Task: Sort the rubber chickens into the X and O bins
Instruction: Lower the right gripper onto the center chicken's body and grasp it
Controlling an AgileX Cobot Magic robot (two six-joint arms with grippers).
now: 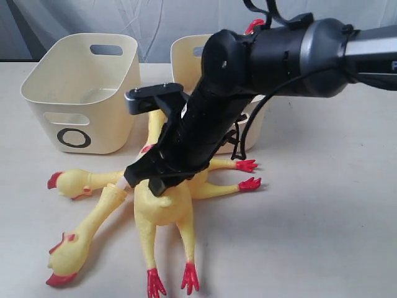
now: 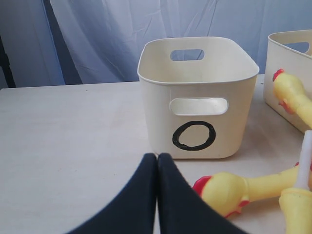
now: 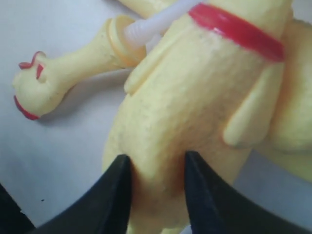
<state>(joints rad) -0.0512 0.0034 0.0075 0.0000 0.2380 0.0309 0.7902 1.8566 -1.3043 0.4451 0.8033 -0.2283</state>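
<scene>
Right claw [image 3: 157, 158] is closing on the body of the front chicken [image 1: 162, 210]. One black finger [image 3: 114, 195] reaches toward each flank while the toy lies on the table [image 1: 322, 217]. The chicken's two legs stretch toward the near edge, ending in red feet. The white tube, neck and head [image 1: 65, 261] lying off to the left belong to another toy; this chicken's own neck stretches back toward the bins. Behind it the other chickens [image 1: 214, 180] lie tangled: one head points left and two red feet point right. The front chicken's head [image 2: 288, 91] shows just beside the second bin [image 1: 186, 53].

The right arm [image 1: 279, 53] comes in nearly level from the right of the exterior view. It then bends steeply down at the wrist and reaches across the middle. The left claw [image 2: 157, 157] sits well above the table with its fingers pressed together, facing the O bin [image 1: 115, 105].

That bin stands upright at the back left. The second bin is just to its right, its mark hidden by the arm. The tabletop is pale cream and matte, and a wrinkled bluish-white curtain [image 1: 173, 18] hangs behind.
</scene>
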